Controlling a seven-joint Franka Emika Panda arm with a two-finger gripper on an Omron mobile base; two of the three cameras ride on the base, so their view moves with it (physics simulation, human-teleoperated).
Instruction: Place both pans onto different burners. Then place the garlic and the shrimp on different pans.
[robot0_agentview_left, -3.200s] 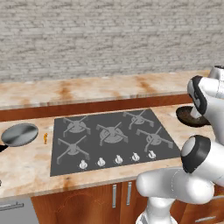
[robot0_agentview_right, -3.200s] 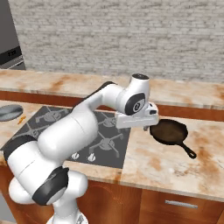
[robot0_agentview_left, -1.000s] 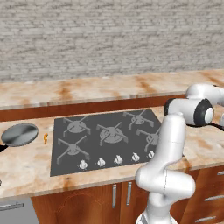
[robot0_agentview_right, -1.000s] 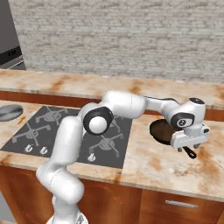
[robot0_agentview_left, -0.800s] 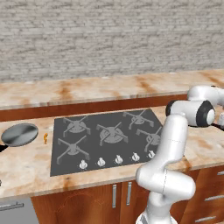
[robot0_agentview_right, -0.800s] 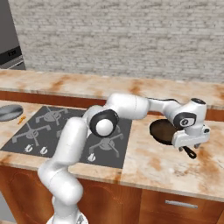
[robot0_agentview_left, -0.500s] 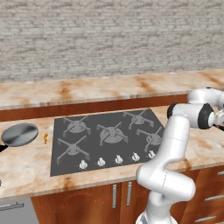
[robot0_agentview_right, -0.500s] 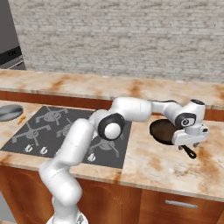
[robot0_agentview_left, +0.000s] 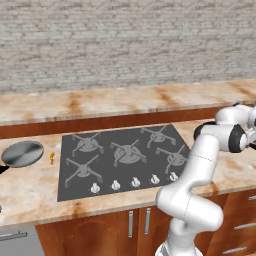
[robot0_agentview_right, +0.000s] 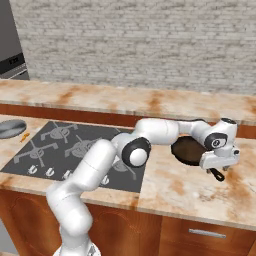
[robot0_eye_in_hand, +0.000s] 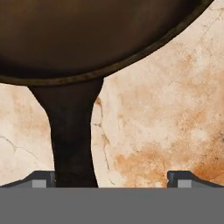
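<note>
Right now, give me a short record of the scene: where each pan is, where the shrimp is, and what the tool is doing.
dark pan: on the counter right of the cooktop, on no burner
dark pan handle: near the tool's left tip, tips standing apart on either side
tool: open, low over the handle, holding nothing
steel pan: on the counter left of the cooktop
shrimp: on the counter between steel pan and cooktop
burners: all bare

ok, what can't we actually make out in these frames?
- Garlic: not identifiable.
- Shrimp: left base view, an orange speck, too small for shape.
- Dark pan: right base view, handle partly behind the hand; hand view cuts off its bowl.
- Steel pan: handle cut by left edge.
</note>
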